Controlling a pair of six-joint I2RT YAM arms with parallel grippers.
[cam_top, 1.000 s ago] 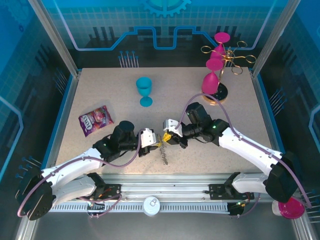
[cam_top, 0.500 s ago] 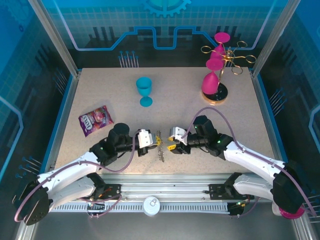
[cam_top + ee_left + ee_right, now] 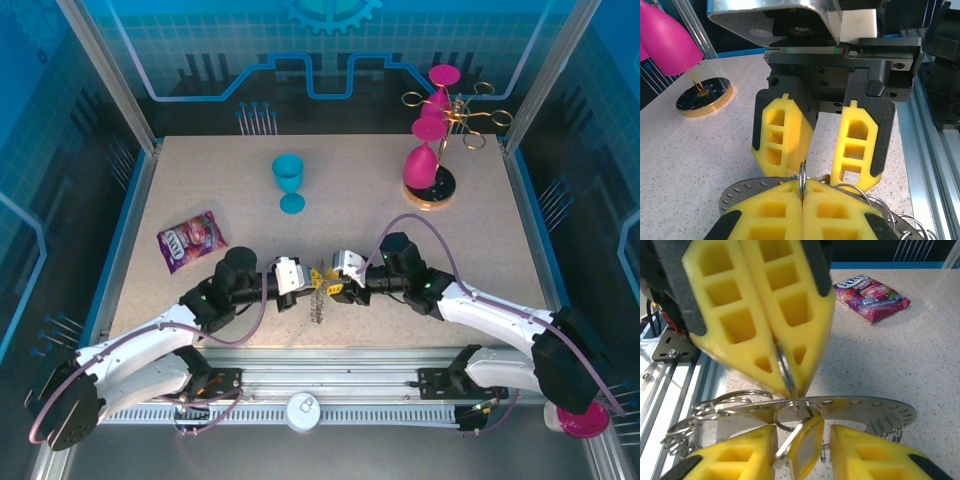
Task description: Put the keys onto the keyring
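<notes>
Left tool (image 3: 801, 192) clenched on a thin ring (image 3: 801, 177) at the dark grey frilly metal keyring (image 3: 865, 412), near-centre table (image 3: 400, 200); right tool (image 3: 820, 175) released, straddling the small yellow-tagged metal keys (image 3: 805, 440) — line key hole with ring gap, slowly.

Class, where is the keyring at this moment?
In the top view the keyring is at the front centre of the table, pinched in the shut left tool, with the open right tool facing it from the right.
</notes>
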